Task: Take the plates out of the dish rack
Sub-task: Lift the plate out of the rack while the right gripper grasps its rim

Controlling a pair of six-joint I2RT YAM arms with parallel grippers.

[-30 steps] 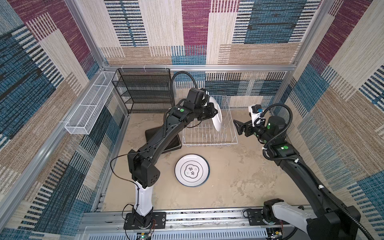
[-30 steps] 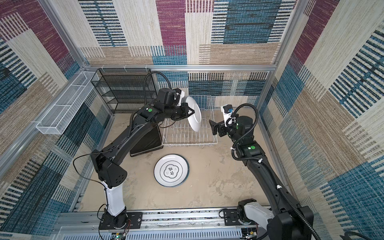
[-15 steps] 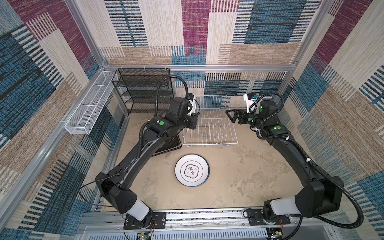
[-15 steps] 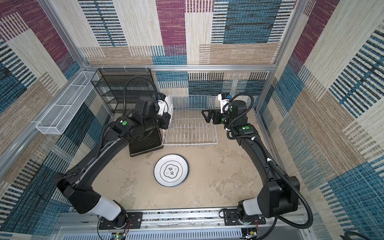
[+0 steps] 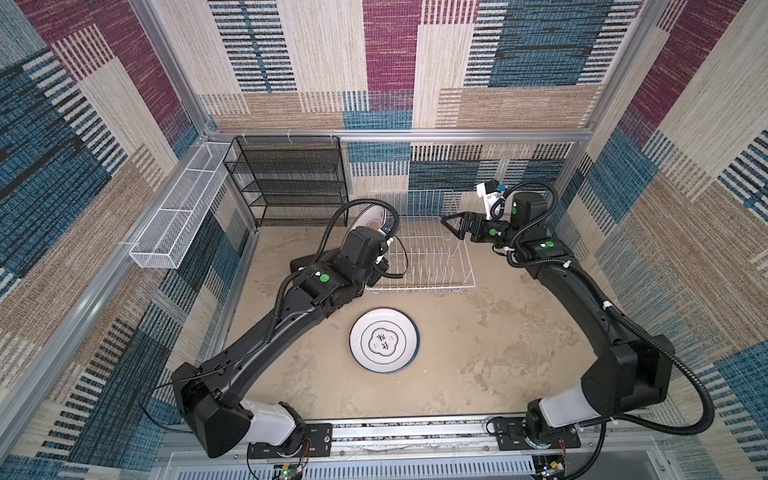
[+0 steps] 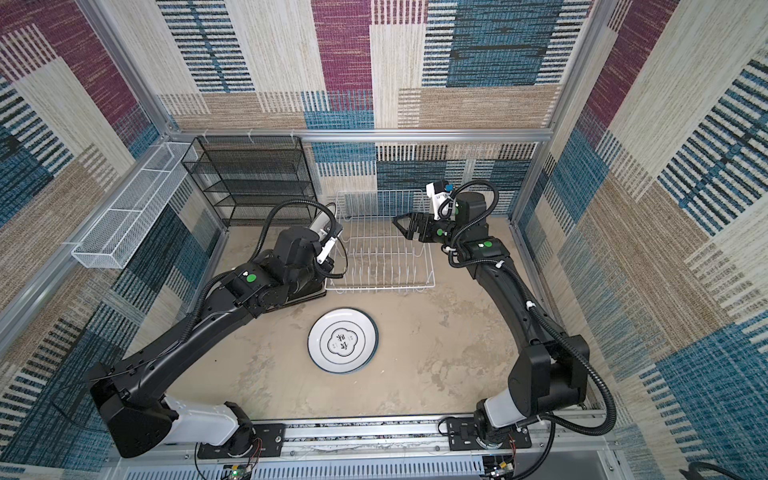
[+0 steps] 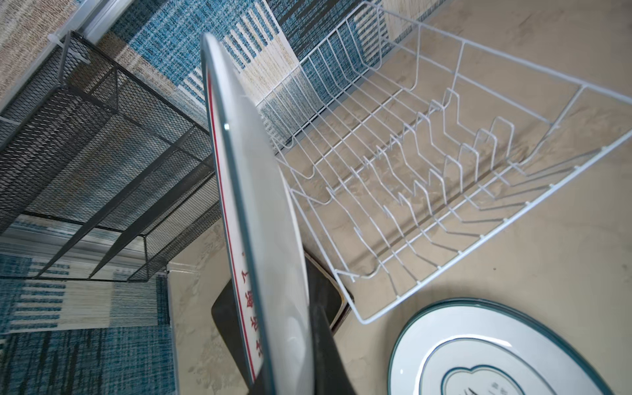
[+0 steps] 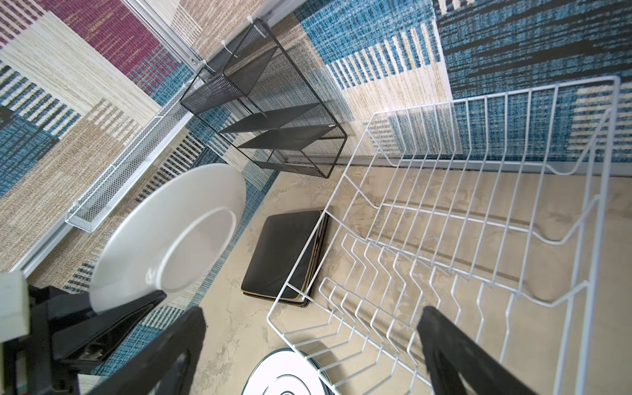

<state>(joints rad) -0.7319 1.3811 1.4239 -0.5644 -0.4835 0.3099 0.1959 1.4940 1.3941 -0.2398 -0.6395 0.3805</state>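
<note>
My left gripper [image 7: 284,369] is shut on the rim of a round white plate [image 5: 369,217] with red characters, held upright just left of the dish rack [image 5: 419,253]. This plate shows edge-on in the left wrist view [image 7: 260,222] and from the back in the right wrist view [image 8: 164,232]. The white wire dish rack [image 6: 380,255] has no plates among its prongs. Above its right end, my right gripper [image 5: 451,222] stands open and empty. A round white plate with a dark rim [image 5: 384,340] lies flat in front of the rack. Black-backed square plates [image 8: 284,253] are stacked left of it.
The black mesh shelf unit [image 5: 291,178] stands at the back left, against the wall. A long white mesh basket [image 5: 178,208] hangs on the left wall. My left arm covers most of the square stack in both top views.
My left gripper has carried the round plate from above the rack to its left side. My right gripper has moved backward over the rack's right end, still open.
</note>
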